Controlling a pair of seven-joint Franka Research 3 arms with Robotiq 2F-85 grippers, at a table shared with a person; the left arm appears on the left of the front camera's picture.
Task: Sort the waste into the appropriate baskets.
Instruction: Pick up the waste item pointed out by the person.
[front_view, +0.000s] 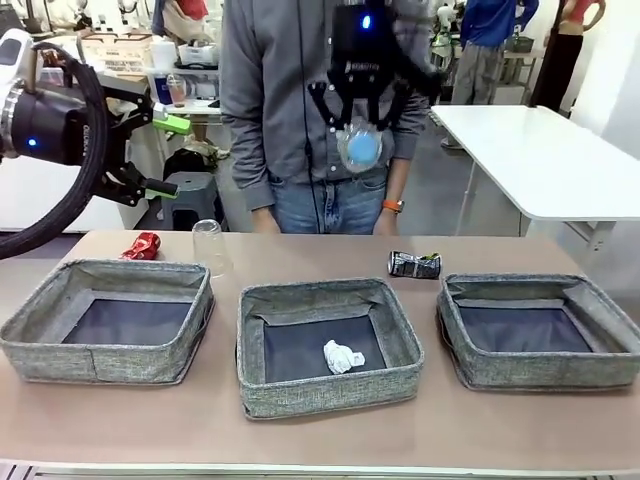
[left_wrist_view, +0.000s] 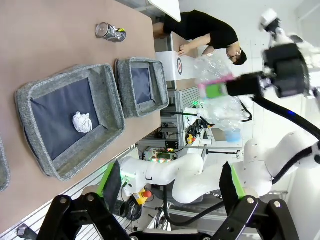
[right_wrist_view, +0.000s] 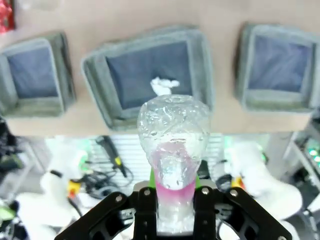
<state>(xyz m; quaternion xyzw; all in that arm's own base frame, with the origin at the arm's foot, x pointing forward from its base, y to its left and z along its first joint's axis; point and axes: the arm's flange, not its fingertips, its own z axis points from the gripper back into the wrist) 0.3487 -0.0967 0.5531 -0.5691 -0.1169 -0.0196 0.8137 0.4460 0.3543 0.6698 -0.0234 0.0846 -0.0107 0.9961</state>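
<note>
The clear plastic bottle (front_view: 361, 146), crumpled and with its blue cap turned toward the front camera, hangs in the air high above the far edge of the middle basket (front_view: 258, 330), in front of the person's (front_view: 290, 110) waist. The right gripper (front_view: 360, 118) is clamped on it, green pads pressed to its sides; in the right wrist view the bottle points down toward that basket. A line of small white lettering on the gripper's black body is too fine to read, and no print can be made out on the bottle.

Inside the middle basket, on its dark bottom toward the near right, lies the crumpled white tissue (front_view: 342, 356). The left basket (front_view: 40, 345) and the right basket (front_view: 470, 365) flank it, each just apart from it, in one row on the table (front_view: 320, 440).

Beyond the middle basket's far left corner stands the clear plastic cup (front_view: 208, 245); the crushed red can (front_view: 142, 245) lies farther left from there. Beyond the far right corner lies the crushed dark-silver can (front_view: 414, 264), its printing illegible.

The left gripper (front_view: 160, 155) hovers well to the left of the middle basket and high above the table, jaws spread wide with nothing between them
</note>
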